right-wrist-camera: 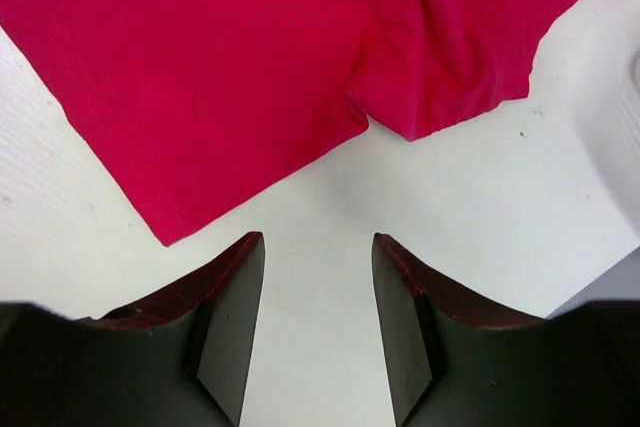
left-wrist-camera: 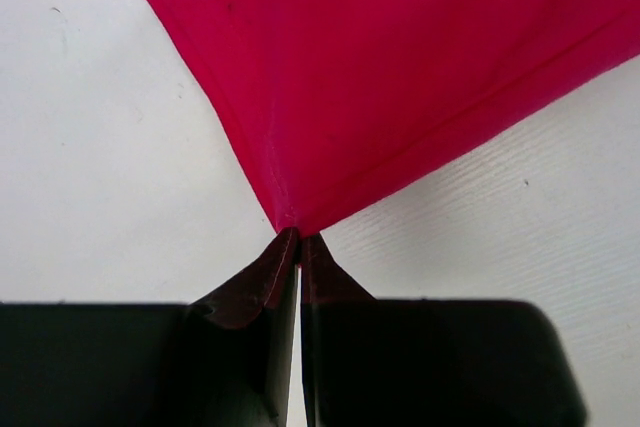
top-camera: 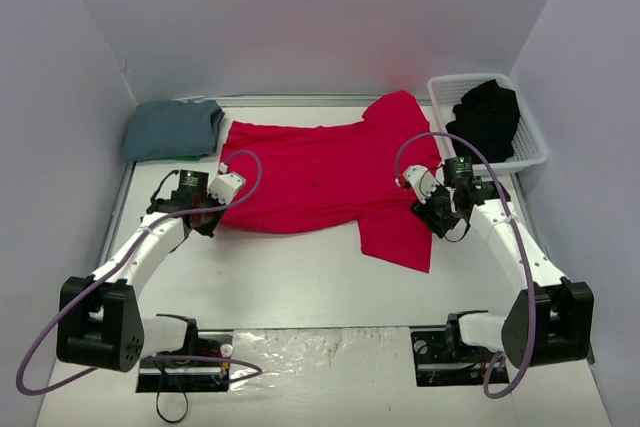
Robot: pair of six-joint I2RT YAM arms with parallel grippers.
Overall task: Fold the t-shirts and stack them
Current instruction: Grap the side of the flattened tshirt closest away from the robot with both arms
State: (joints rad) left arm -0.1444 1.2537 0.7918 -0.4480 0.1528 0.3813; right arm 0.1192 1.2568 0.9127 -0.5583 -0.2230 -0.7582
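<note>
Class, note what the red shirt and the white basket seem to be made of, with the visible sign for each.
The red shirt looks like soft, matte cloth, probably knit: it creases and shows a stitched hem. The basket is probably rigid white plastic, faintly glossy, with moulded slatted walls.

Plain bright red shirt point(top-camera: 310, 172) across the middle; slate blue-grey shirt point(top-camera: 172, 129) at far left corner; black shirt point(top-camera: 487, 117) in white slatted basket point(top-camera: 530, 152), far right corner; white table point(top-camera: 300, 287).
</note>
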